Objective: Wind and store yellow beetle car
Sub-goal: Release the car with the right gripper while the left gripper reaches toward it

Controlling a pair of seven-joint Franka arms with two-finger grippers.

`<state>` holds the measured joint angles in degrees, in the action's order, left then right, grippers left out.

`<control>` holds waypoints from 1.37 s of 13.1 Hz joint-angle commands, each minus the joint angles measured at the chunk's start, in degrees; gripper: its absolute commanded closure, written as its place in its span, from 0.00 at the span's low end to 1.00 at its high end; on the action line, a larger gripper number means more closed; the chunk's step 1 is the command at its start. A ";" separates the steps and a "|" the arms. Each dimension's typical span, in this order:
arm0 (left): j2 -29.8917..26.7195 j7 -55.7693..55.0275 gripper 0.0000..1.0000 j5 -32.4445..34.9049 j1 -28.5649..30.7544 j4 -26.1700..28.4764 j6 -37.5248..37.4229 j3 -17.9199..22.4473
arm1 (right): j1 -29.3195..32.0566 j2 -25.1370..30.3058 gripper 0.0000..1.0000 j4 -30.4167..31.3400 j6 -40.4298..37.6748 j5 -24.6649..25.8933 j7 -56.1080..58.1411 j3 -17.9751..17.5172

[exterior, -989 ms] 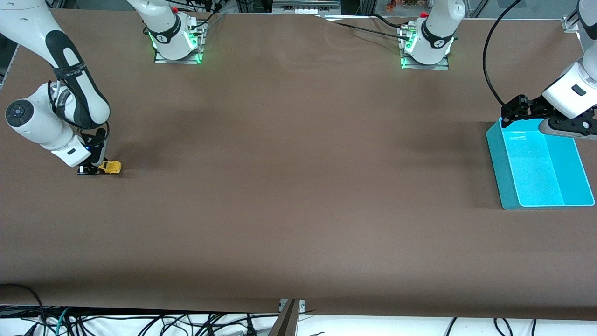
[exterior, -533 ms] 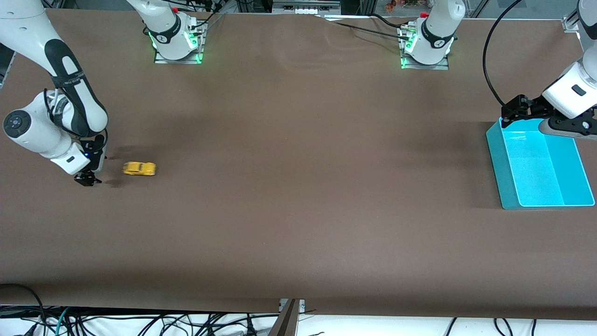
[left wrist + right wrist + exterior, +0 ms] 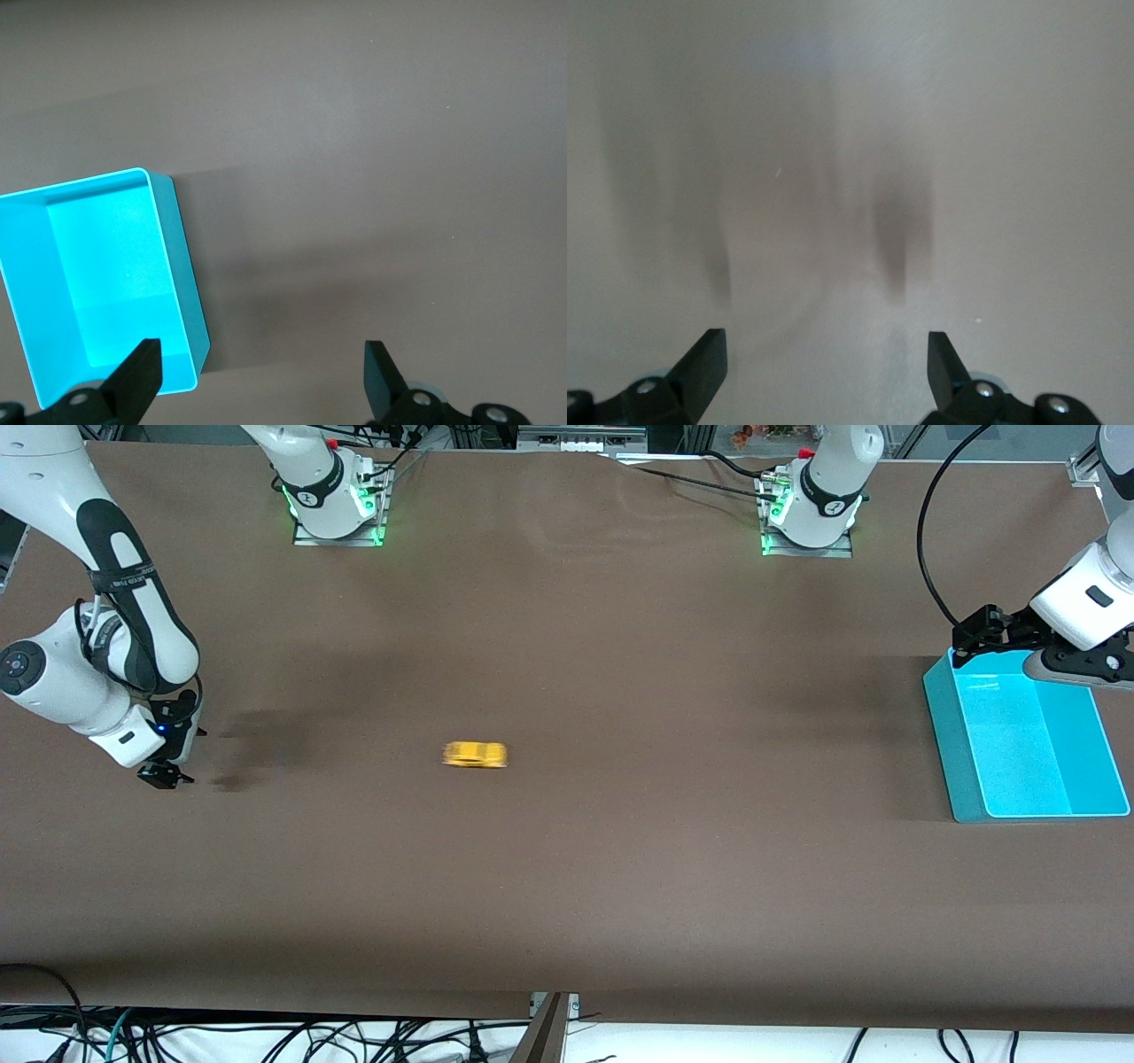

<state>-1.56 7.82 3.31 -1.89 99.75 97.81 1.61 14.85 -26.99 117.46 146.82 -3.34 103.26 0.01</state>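
Both my grippers, right and left, spread their fingers wide, while the yellow beetle car sits mid-table.

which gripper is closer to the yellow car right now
Right. The right gripper hangs low over the table at the right arm's end, empty, jaws open. The yellow beetle car is mid-table. The left gripper waits over the blue bin, clearly farther.

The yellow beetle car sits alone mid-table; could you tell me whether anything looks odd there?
The yellow beetle car is smeared sideways on the open table, apparently rolling, with nothing holding it. The right gripper hangs open over its own end, and the left gripper waits open by the turquoise bin, which holds nothing.
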 commanded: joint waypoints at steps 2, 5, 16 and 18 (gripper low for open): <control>0.85 -0.08 0.00 0.47 0.05 -1.49 -0.34 -0.03 | 0.53 1.41 0.00 -6.26 -8.81 -0.88 -14.70 -3.95; 0.85 -0.08 0.00 0.47 0.05 -1.49 -0.34 -0.03 | 0.09 1.41 0.00 -9.96 -11.64 -0.88 -28.41 -6.42; 4.62 15.68 0.00 -1.11 2.85 -1.23 -0.78 0.15 | -12.83 1.85 0.00 -24.10 -34.11 -0.35 -87.42 -6.86; 8.04 25.54 0.00 -0.85 3.38 -1.23 -2.53 0.06 | -13.70 2.73 0.00 -29.89 -42.71 -0.70 -93.38 -6.95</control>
<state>2.92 24.53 3.18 0.69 99.92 96.94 1.77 1.69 -25.24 92.90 111.65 -3.65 15.05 -6.97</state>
